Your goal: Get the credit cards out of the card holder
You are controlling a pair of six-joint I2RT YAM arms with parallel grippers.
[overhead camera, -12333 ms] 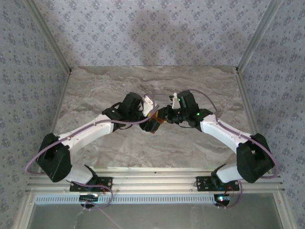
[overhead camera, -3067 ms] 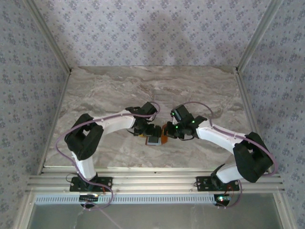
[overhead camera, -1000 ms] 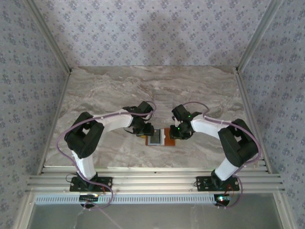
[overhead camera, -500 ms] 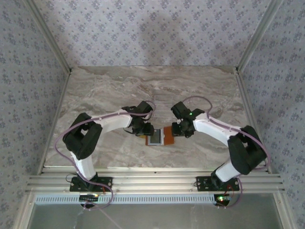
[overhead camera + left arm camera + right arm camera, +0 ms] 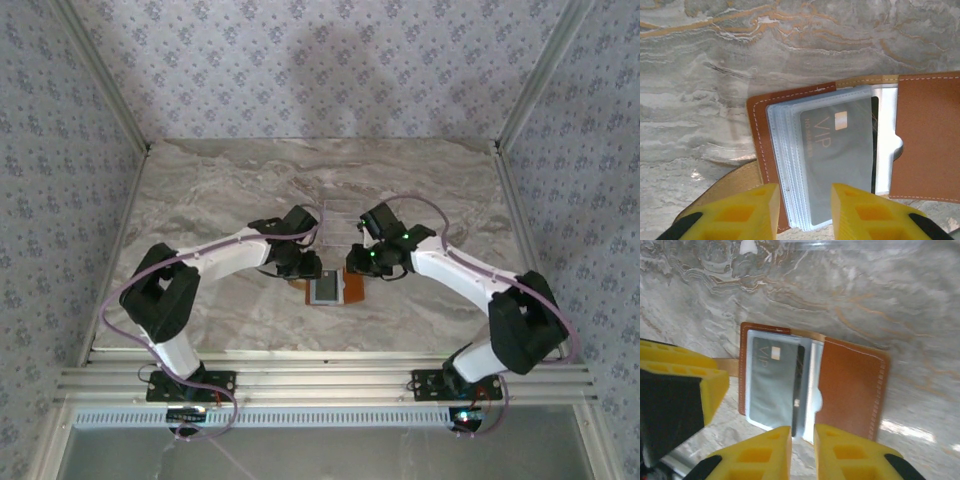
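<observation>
Tan-brown leather card holder (image 5: 352,291) lying open and flat on the marble table (image 5: 200,190), just beyond the two arm bases. Clear plastic sleeves over its left half, a brown pocket flap over its right half. Pale grey credit card (image 5: 840,160) marked VIP on top inside the sleeves, with the dark credit card (image 5: 874,145) showing as a thin strip just beside it at 3 o'clock; both cards inside the holder. Thin leather tab (image 5: 732,182) sticking out at 9 o'clock of the holder. Left claw (image 5: 801,196) poised at the sleeves' edge, yellow fingers a moderate gap apart, gripping nothing. Right claw (image 5: 802,437) near the dark card's end, fingers only narrowly parted, nothing seen pinched. Clear plastic tray (image 5: 340,222) at 12 o'clock, beyond both claws.
</observation>
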